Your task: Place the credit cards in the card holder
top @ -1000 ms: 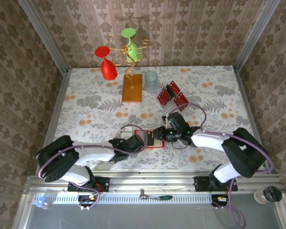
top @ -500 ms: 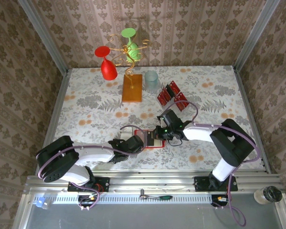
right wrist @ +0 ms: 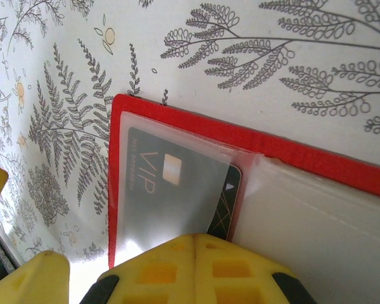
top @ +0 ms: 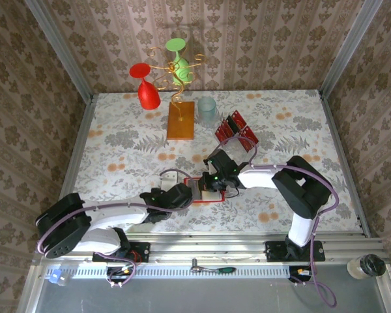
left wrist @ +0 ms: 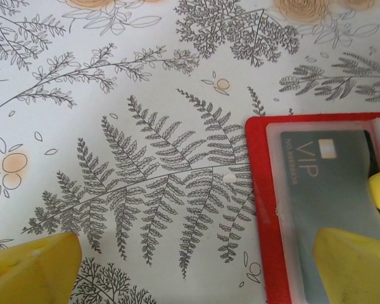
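The left gripper (left wrist: 193,271) stands with its jaws wide apart and grips nothing. One yellow finger sits over the fern-print tablecloth (left wrist: 145,164) just left of the card holder (left wrist: 261,209), and the other hovers over the holder's clear pocket (left wrist: 291,253). The card holder lies open on the table between the two arms, pale inside up and red border showing. One dark VIP card (right wrist: 168,190) is slid most of the way into that pocket, with only its right corner poking out near the holder's middle fold. The right gripper (right wrist: 196,259) has its jaws closed together on something thin, most likely the edge of the card or pocket. Its joined tips rest at the near edge of the holder, against the card and pocket, which looks like a pinch to seat the card. In the overhead view both grippers meet at the holder, the left gripper (top: 182,194) on its left side and the right gripper (top: 212,182) over its right half. The other credit cards (top: 236,130) stand propped in a row well beyond the holder and to its right, untouched. The task therefore looks to be at an early stage: the first card is nearly home, and several more are left to fetch and insert.
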Robot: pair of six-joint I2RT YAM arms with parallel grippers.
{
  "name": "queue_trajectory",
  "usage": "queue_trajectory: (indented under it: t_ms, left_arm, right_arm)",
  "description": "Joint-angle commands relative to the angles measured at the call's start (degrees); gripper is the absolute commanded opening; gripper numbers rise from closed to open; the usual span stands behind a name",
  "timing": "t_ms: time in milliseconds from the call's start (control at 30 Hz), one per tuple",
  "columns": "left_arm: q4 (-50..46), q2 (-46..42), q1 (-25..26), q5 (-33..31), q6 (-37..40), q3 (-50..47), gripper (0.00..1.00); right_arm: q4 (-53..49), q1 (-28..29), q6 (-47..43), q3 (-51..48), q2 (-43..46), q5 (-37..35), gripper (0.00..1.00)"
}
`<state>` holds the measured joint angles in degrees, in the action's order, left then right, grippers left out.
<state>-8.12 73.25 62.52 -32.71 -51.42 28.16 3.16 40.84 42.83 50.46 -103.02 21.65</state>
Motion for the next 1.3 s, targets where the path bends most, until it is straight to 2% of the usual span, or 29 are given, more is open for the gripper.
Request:
queue_trajectory:
  t_ms: [0, 333, 633, 1033, 1267]
  left_arm:
    - [-2.5, -1.2, -0.8, -1.4, 0.1, -1.2, 0.95]
    - [-1.4, 0.1, -1.3, -0.3, -0.5, -2.7, 0.96]
    - [-0.4, 3.0, -1.4, 0.1, -0.7, -2.9, 0.95]
    - [0.3, 3.7, -1.4, 0.2, -0.9, -3.4, 0.95]
    - [0.7, 4.0, -1.4, 0.3, -1.0, -3.5, 0.95]
  right_arm:
    - [-1.4, 0.7, 1.1, 1.0, -0.4, 0.9, 0.0]
    - [-7.6, 0.7, -0.7, -0.2, 6.6, -2.6, 0.06]
    - [-9.7, 0.7, -2.6, 1.8, 4.7, -3.9, 0.0]
    - [-9.6, 0.7, -3.0, 4.9, -0.4, -3.0, 0.0]
    - [-8.9, 0.8, -2.8, 4.1, -0.2, -3.2, 0.0]
